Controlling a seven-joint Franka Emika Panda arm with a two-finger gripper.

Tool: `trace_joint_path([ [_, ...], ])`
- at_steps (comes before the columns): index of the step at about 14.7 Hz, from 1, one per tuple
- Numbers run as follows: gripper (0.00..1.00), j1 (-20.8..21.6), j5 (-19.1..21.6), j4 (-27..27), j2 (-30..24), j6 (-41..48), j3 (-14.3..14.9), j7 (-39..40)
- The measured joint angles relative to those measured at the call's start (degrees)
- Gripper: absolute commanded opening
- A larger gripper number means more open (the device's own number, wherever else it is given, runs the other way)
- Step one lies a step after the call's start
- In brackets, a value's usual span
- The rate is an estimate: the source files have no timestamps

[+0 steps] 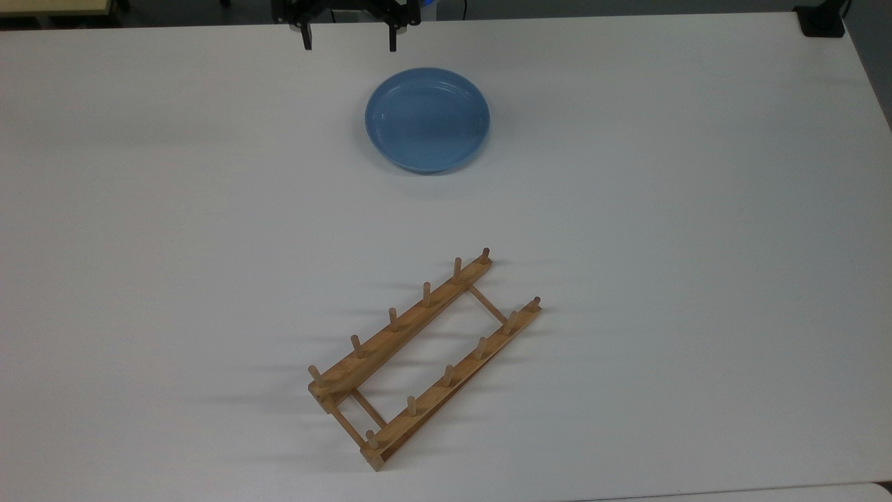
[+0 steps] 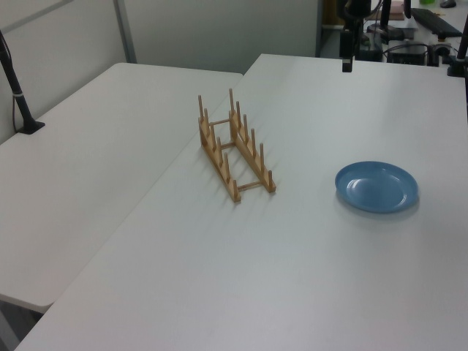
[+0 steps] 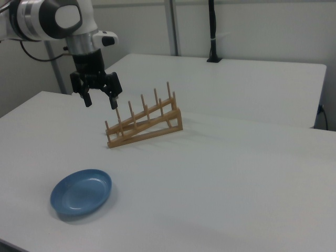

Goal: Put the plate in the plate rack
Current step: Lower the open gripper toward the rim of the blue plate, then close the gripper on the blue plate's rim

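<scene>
We see the gripper [image 3: 100, 101], fingers apart, above the table's [image 1: 697, 209] edge near the plate [image 1: 427, 119]; plate rack [image 1: 424, 358] well apart.

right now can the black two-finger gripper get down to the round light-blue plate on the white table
Probably yes. The gripper hangs open in the air, the plate lies flat with nothing on it, and the wooden rack stands well apart.

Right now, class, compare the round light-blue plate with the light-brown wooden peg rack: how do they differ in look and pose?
The round light-blue plate is one smooth, solid disc with a raised rim; the light-brown wooden peg rack is an open frame of two rails joined by thin crossbars. The plate lies flat and low, while the rack's pegs stand upright. Both rest on the white table, apart from each other, and nothing is touching either.
</scene>
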State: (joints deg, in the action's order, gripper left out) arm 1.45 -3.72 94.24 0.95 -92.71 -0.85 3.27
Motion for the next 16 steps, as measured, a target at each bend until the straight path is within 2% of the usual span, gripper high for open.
trace_joint_path([
  [3, 1.0, 0.3, 0.0, 3.3, 0.4, -0.8, -0.1, 11.3],
  [7, 0.99, 0.4, 0.0, 12.7, 1.6, -7.0, -0.2, 24.3],
  [10, 0.82, 0.5, -0.7, 16.8, 4.9, -9.5, -0.3, 27.7],
  [15, 0.49, 2.2, -3.9, 17.2, 12.8, -12.6, -0.5, 28.0],
  [16, 0.4, 2.4, -4.2, 17.2, 13.6, -12.9, -0.5, 28.0],
])
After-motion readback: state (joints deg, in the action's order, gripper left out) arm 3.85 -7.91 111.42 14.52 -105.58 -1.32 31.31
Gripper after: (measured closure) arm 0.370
